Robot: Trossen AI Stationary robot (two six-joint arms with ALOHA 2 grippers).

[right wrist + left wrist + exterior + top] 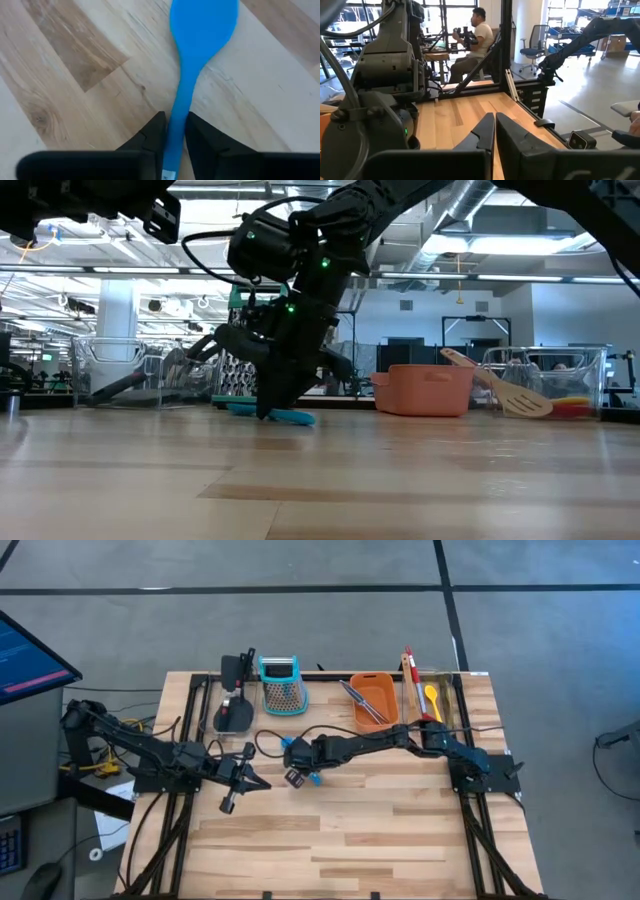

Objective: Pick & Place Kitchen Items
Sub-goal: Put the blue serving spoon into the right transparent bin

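A blue spoon point(204, 25) lies flat on the wooden table near its middle point(313, 778), its bowl pointing away from my right gripper point(175, 137). That gripper slants down over the spoon's handle and is closing on it point(270, 408). My left gripper point(262, 783) hovers level at the table's left, shut and with nothing in it point(495, 131). A wooden slotted turner point(500, 390), a red spoon point(417, 690) and a yellow spoon point(432, 698) rest in a clear bin at the far right. My right gripper is closing its two fingers around the blue spoon's handle point(176, 125), near the handle's free end. The fingers point(152, 136) come from above, slanting down, and stand on either side of the handle. The spoon lies flat on the table.
At the table's far edge stand an orange tub point(372, 700) with a utensil in it, a teal-topped grater point(282, 683) and black spatulas point(236, 690) in a holder at the far left. The near half of the table is bare wood.
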